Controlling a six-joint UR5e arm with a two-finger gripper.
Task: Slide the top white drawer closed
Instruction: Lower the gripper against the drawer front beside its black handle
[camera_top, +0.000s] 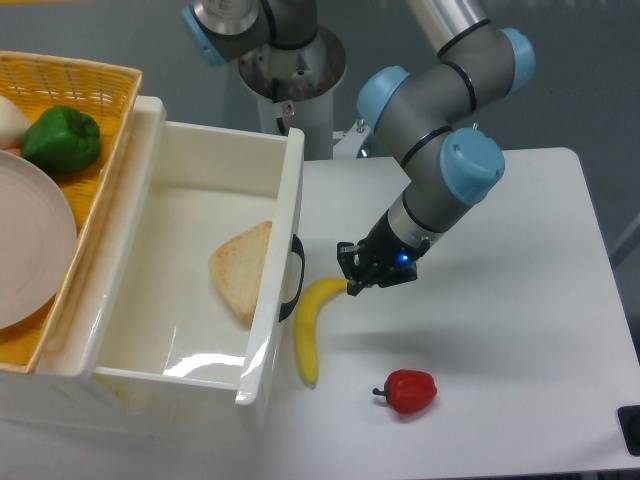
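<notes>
A: While the top drawer (190, 290) stands pulled far out at the left of the frame, we see its black handle (296, 279) facing the middle of the worktop (520, 300).

B: We agree. Inside it we see a slice of bread (243, 272) lying flat against the front wall, towards the right side of the drawer.

A: Where do we place the hand (358, 271)?

B: Just right of centre, well above the worktop. It hangs from the arm (440, 150), which comes in from the top of the frame, and it sits at the upper tip of the banana (311, 323). We cannot tell whether it touches the banana.

A: And its fingers?

B: They look close together, with nothing between them, but they are dark and small, so we cannot tell how far apart they stand.

A: The handle is a little to the left of the hand, apart from it. The banana lies between them, running down towards the lower edge of the frame beside the drawer front.

B: We also see a red pepper (408, 390) at lower centre right, well apart from the hand.

A: At upper left we see a yellow basket (95, 80) holding a green pepper (62, 138) and a pale plate (30, 245), and it sits on top of the cabinet beside the drawer.
</notes>
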